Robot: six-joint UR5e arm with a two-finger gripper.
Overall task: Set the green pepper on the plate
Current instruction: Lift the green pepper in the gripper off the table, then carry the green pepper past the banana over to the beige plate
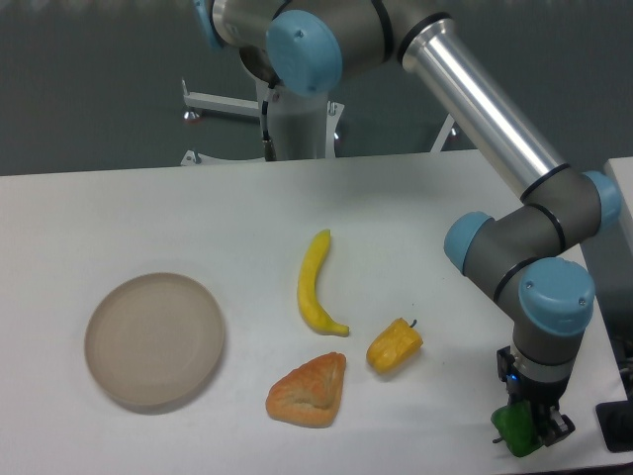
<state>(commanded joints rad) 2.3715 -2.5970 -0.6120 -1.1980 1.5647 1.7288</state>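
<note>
The green pepper (513,427) is a small dark-green lump at the table's front right corner. My gripper (531,427) points down at a slant over it, and its dark fingers stand on either side of the pepper; most of the pepper is hidden behind them. Whether the fingers press on it I cannot tell. The plate (153,339) is a round beige-grey dish with a raised rim, lying empty on the left side of the table, far from the gripper.
Between gripper and plate lie a yellow pepper (394,346), a croissant (310,390) and a banana (316,284). The arm's silver link (485,104) crosses the upper right. A dark object (618,426) sits at the right edge.
</note>
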